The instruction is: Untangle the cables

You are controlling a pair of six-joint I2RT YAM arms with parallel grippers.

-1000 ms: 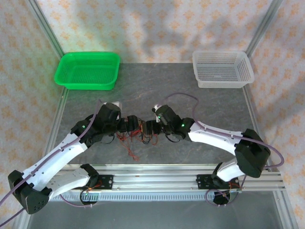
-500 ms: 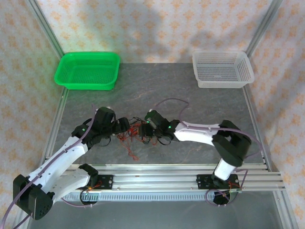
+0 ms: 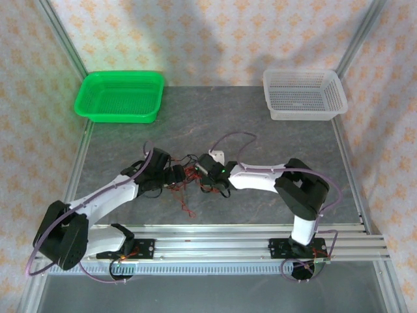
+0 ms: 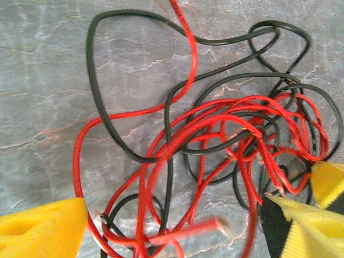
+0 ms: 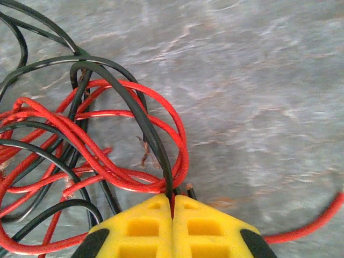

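Note:
The cables [image 3: 189, 173] are a small tangle of thin red and black wires lying on the grey table between my two grippers. My left gripper [image 3: 177, 176] is at the tangle's left side. In its wrist view the gripper [image 4: 177, 231] is open, its yellow fingers [image 4: 43, 231] far apart, and red and black loops [image 4: 215, 123] lie on the table between and beyond them. My right gripper [image 3: 204, 171] is at the tangle's right side. In its wrist view it [image 5: 173, 201] is shut, pinching a black wire [image 5: 145, 123] with red loops beside it. A red strand [image 3: 186, 207] trails toward the near edge.
A green basket [image 3: 120, 96] stands at the back left and a white mesh basket [image 3: 304, 93] at the back right. Aluminium rails [image 3: 215, 244] run along the near edge. Frame posts and patterned walls close in the sides.
Both arms have folded lower, their elbows swinging inward, and the grippers have dropped onto the tangle. The tangle has shifted slightly away from the near edge.

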